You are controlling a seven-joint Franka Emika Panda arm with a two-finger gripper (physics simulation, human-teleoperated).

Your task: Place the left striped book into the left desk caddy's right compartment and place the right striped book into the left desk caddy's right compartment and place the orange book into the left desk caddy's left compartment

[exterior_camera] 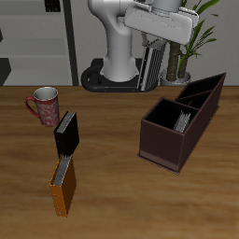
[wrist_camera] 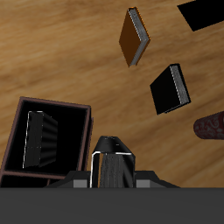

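Gripper (exterior_camera: 152,51) hangs well above the table, closed on the held striped book (exterior_camera: 151,75), which hangs edge-down between its fingers; the wrist view shows the book's black and grey stripes clamped between the two pads. Below the hand and nearer the table's front edge sits the left desk caddy (exterior_camera: 155,142), a dark maroon box with three wells. The stowed striped book (exterior_camera: 182,119) stands inside one well, close to the hand in the wrist view, though which compartment it is cannot be told for certain. The orange book (exterior_camera: 63,189) stands upright on the wood, well apart from the hand and far across the table from the caddy. Just beyond it lie a black book (exterior_camera: 67,133) and a red patterned mug (exterior_camera: 43,105), neither in the hand's way. By this showing, one striped book appears delivered, the second is in the air and not yet over the caddy, and the orange book is untouched.
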